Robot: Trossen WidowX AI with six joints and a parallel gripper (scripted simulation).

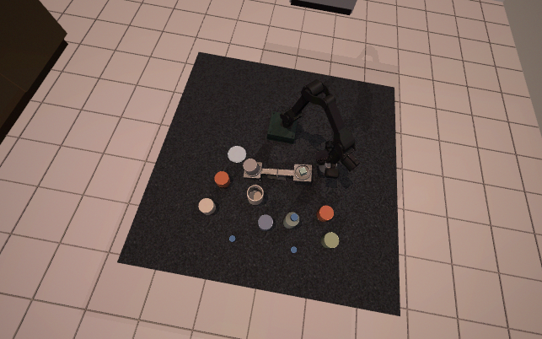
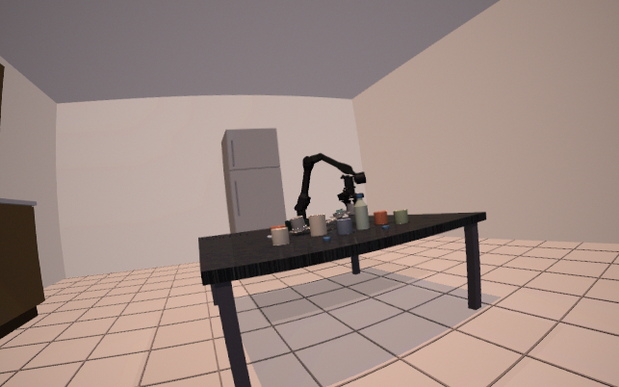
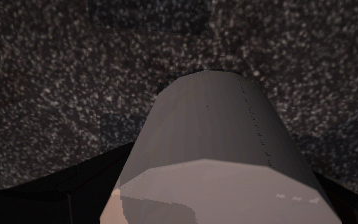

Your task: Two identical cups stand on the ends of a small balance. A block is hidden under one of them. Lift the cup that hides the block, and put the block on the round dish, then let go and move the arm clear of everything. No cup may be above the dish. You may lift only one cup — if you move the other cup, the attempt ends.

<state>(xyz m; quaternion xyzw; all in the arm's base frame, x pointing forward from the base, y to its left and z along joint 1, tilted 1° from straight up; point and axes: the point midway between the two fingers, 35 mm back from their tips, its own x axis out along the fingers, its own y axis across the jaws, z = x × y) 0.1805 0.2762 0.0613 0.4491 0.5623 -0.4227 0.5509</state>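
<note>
My gripper (image 1: 326, 165) (image 2: 349, 204) is shut on a grey cup (image 2: 349, 209) (image 3: 210, 125), low beside the right end of the balance (image 1: 271, 171) in the top view. The wrist view shows the cup over dark table surface; whether its rim touches the table I cannot tell. The pale green block (image 1: 303, 171) (image 2: 339, 212) lies uncovered on the balance's right pan. The other grey cup (image 1: 250, 166) (image 2: 297, 223) stands on the left pan. The round white dish (image 1: 237, 154) lies just beyond that cup, with no cup above it.
An open beige cup (image 1: 255, 202) (image 2: 318, 225) stands in front of the balance. A bottle (image 1: 291, 223) (image 2: 361, 218), a purple cup (image 1: 265, 222) (image 2: 345, 226), a green cup (image 1: 331, 239) (image 2: 400, 217) and an orange cup (image 1: 326, 212) (image 2: 380, 218) stand farther forward. Another orange cup (image 1: 222, 179) is left.
</note>
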